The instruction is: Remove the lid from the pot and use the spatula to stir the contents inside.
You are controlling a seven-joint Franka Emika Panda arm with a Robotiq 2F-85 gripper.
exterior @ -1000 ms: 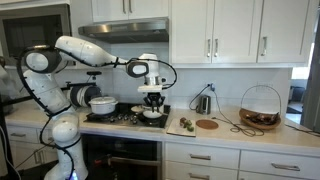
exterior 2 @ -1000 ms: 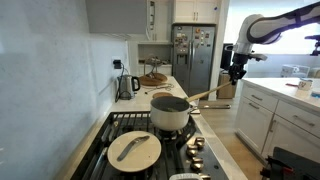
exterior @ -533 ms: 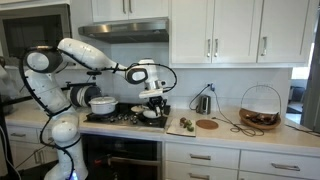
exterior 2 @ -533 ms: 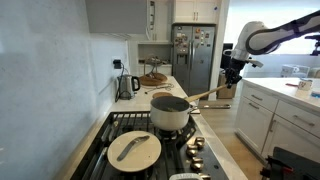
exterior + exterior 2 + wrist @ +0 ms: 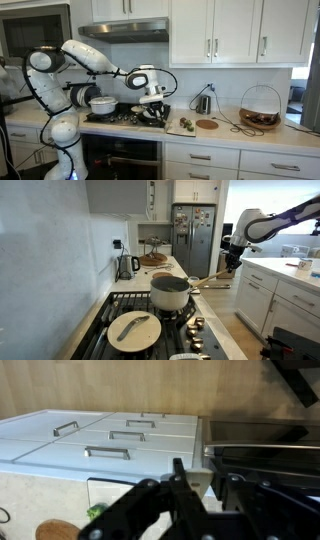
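Note:
The small white pot [image 5: 170, 294] stands uncovered on the stove [image 5: 150, 308], its dark inside showing; in an exterior view it sits low under the gripper [image 5: 152, 114]. A wooden spatula leans out of it towards the counter's edge. My gripper [image 5: 232, 266] [image 5: 154, 99] is at the handle's far end. In the wrist view the pale spatula handle [image 5: 197, 480] is pinched between the black fingers, so my gripper [image 5: 205, 482] is shut on it. I cannot make out the lid.
A larger white pot with a domed top [image 5: 102, 103] [image 5: 134, 328] sits on the neighbouring burner. A kettle [image 5: 125, 265] stands by the backsplash, and a wire basket [image 5: 260, 108] and a round wooden board [image 5: 206, 124] sit on the counter. White drawers [image 5: 110, 440] fill the wrist view.
The gripper has come down and in towards the stove and has the spatula's handle in it. The pot and the domed pot have not moved.

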